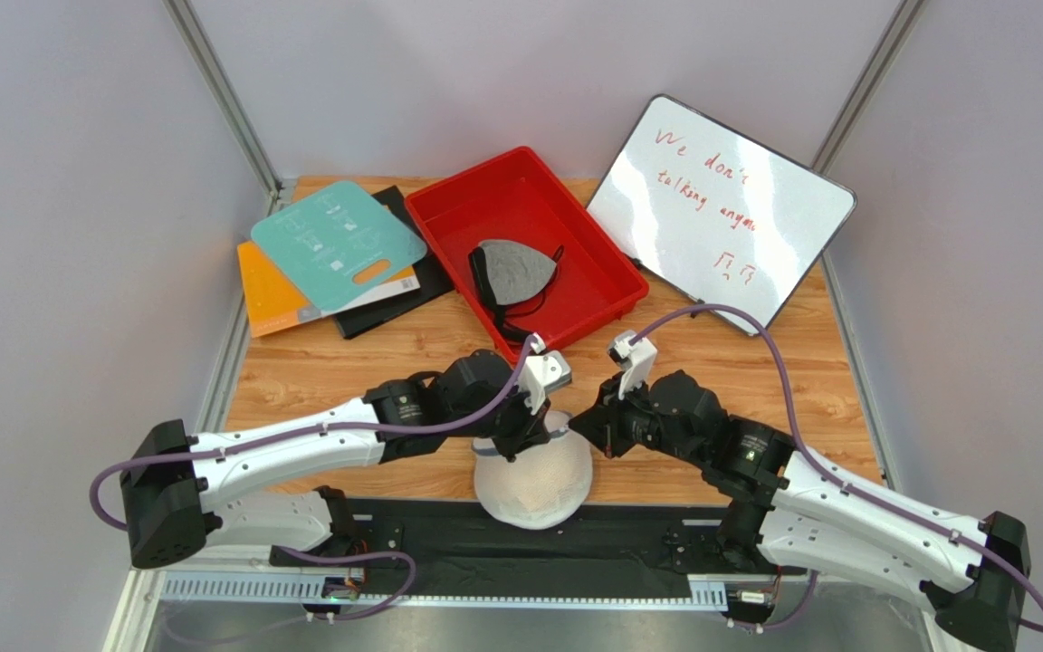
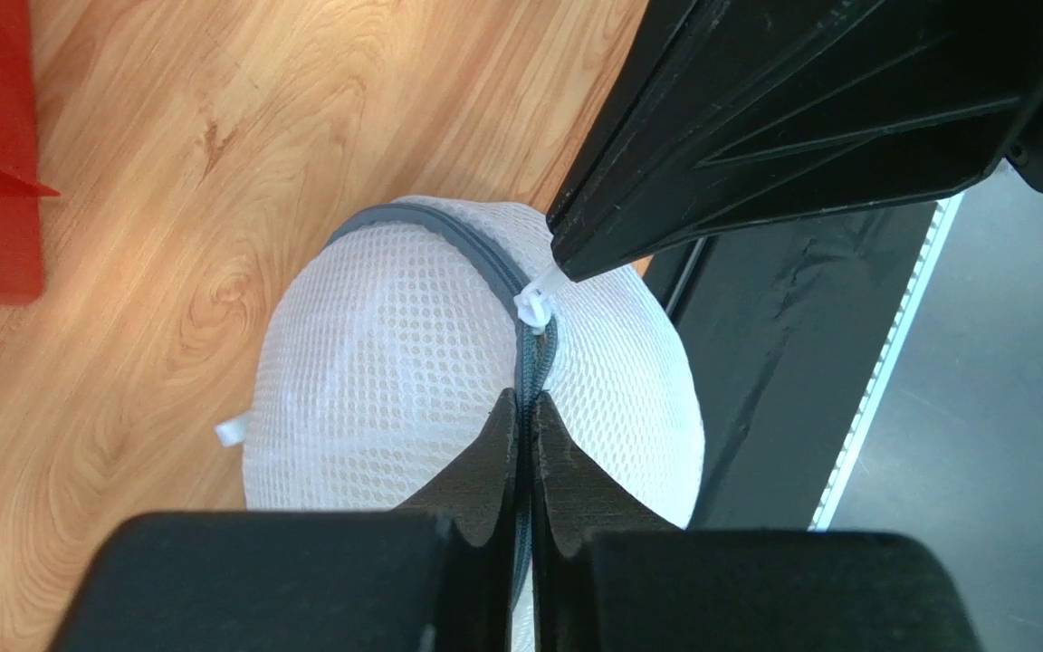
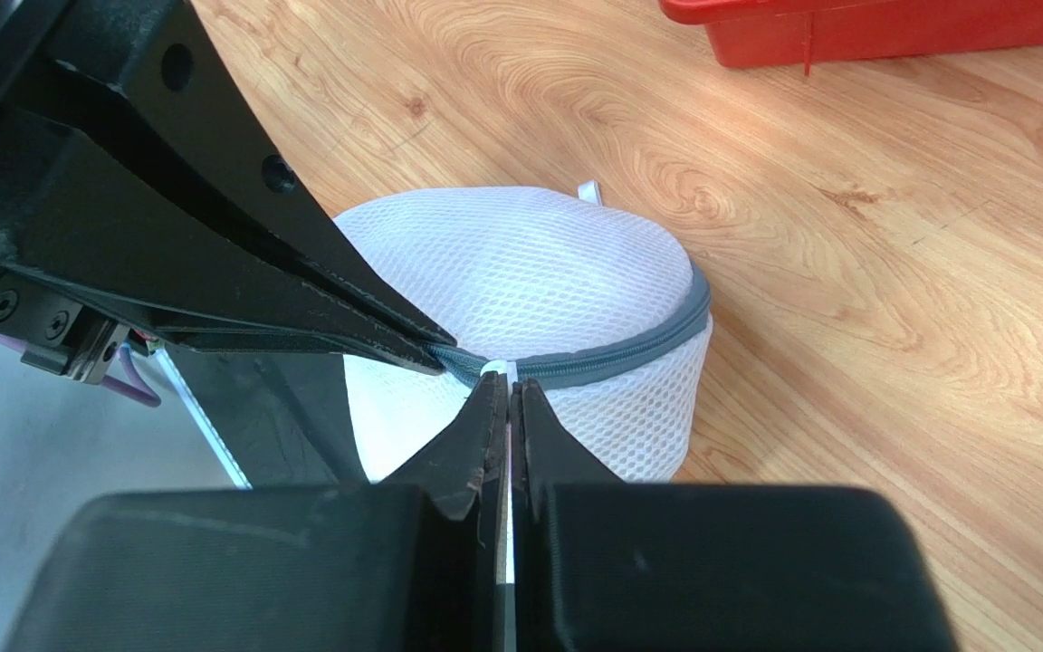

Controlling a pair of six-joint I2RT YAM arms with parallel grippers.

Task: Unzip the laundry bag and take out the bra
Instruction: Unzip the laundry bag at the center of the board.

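L gripper (image 2: pixel 524 414) was clamped on grey zipper band (image 2: pixel 535 356) of laundry bag (image 2: pixel 391 381); R gripper (image 3: pixel 508 391) pinched white zipper pull (image 3: pixel 493 370) right at its tips.

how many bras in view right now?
1. A grey bra with black straps lies in the red tray at the back. Another may be hidden inside the mesh laundry bag near the arms; can't tell.

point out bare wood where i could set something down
Bare wood left, between the orange folder and the left arm; and right, between the whiteboard and the right arm. Crowded: middle, from red tray to laundry bag.
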